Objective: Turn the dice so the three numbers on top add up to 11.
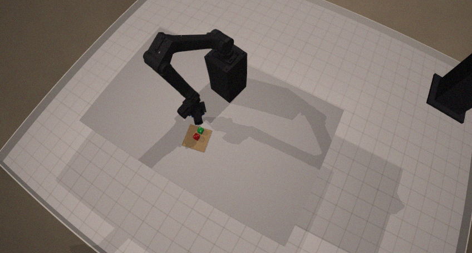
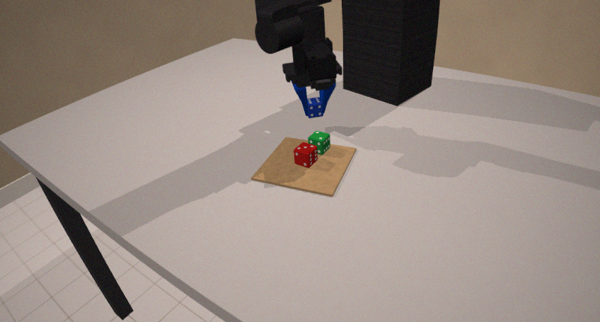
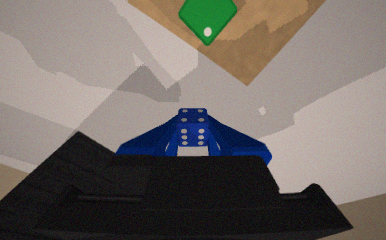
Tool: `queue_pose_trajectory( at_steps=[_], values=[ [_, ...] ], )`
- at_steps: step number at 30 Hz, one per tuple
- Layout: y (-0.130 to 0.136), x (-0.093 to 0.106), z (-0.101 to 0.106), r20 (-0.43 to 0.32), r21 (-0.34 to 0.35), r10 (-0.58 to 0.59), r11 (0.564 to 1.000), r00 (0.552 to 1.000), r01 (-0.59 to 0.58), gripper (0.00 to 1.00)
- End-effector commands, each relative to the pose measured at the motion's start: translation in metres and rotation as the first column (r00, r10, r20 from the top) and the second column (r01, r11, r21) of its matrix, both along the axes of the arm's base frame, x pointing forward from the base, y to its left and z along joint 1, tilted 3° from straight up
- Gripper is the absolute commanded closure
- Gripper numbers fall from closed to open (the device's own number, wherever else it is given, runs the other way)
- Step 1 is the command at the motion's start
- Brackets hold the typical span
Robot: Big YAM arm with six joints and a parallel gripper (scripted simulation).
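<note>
My gripper point(image 2: 314, 107) point(image 3: 192, 119) point(image 1: 197, 119) has blue fingers and is shut on a blue die point(image 2: 314, 107) point(image 3: 192, 129). It holds the die in the air above the table, just behind the far corner of the brown mat point(image 2: 286, 173) point(image 1: 190, 141) point(image 3: 250, 60). A green die point(image 2: 320, 141) point(image 1: 200, 130) point(image 3: 207, 17) stands on the mat near its far corner. A red die point(image 2: 306, 154) point(image 1: 196, 137) stands on the mat right in front of the green one, close to it. The mat lies flat on the table.
The arm's black base block point(image 2: 387, 37) point(image 1: 226, 73) stands behind the mat to the right. Another black post point(image 1: 452, 88) stands far off at the table's right edge. The table's near left edge point(image 2: 84, 211) is well away from the mat.
</note>
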State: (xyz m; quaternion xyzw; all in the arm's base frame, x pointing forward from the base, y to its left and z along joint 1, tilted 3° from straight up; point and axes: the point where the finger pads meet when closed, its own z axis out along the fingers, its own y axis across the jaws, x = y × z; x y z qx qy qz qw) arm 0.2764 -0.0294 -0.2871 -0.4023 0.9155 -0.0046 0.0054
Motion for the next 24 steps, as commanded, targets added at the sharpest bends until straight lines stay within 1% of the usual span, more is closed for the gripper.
queue_pose_trajectory(
  at_steps=[1, 4, 6, 8, 12, 15, 18, 21, 24],
  values=[
    [-0.004, 0.015, 0.038, 0.039, -0.001, -0.004, 1.0, 0.999, 0.004, 0.74],
    [-0.004, 0.015, 0.058, 0.042, -0.001, -0.004, 1.0, 0.999, 0.004, 0.74],
    [-0.004, 0.015, 0.068, 0.043, -0.001, -0.004, 1.0, 0.999, 0.004, 0.74],
    [-0.004, 0.015, 0.068, 0.043, -0.001, -0.004, 1.0, 0.999, 0.004, 0.74],
    [-0.004, 0.016, 0.077, 0.044, -0.001, -0.004, 1.0, 0.999, 0.004, 0.74],
    [-0.004, 0.016, 0.077, 0.044, -0.001, -0.004, 1.0, 0.999, 0.004, 0.74],
    [-0.005, 0.025, 0.078, 0.065, -0.004, -0.004, 1.0, 0.998, 0.004, 0.74],
    [-0.004, 0.023, 0.078, 0.062, -0.003, -0.008, 1.0, 0.998, 0.008, 0.74],
    [0.002, 0.027, 0.076, 0.052, 0.0, -0.02, 1.0, 0.998, 0.02, 0.74]
  ],
)
